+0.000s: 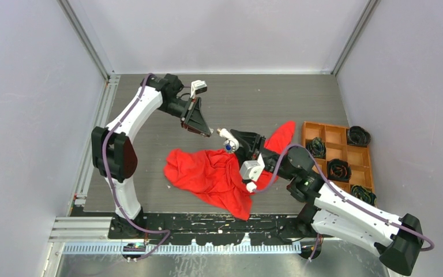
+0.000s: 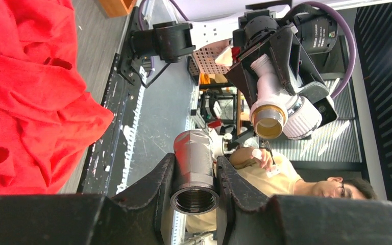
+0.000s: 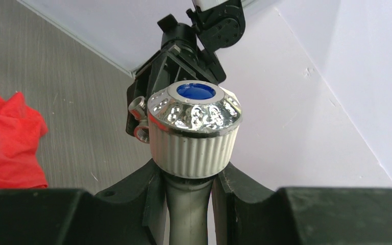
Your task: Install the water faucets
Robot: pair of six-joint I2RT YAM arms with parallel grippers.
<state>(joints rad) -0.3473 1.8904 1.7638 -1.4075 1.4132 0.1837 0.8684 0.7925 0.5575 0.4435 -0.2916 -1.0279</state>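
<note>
While the left gripper (image 2: 196, 162) was clamped on the short grey metal threaded fitting (image 2: 194, 176) and the right gripper (image 3: 189, 172) was closed around the stem of the small white plastic tap with the blue-marked ribbed knob (image 3: 194, 133), the two parts hung apart. From the fitting, the tap's brassy tip (image 2: 268, 121) sat at two o'clock, off-axis; joined so, the threads might cross, or a part might slip onto the crumpled red cloth (image 1: 210, 173). The knob did not hide where the right jaws met the stem.

top: overhead, far | wrists: close over own jaws, facing each other | shared: red cloth (image 1: 213, 173)
</note>
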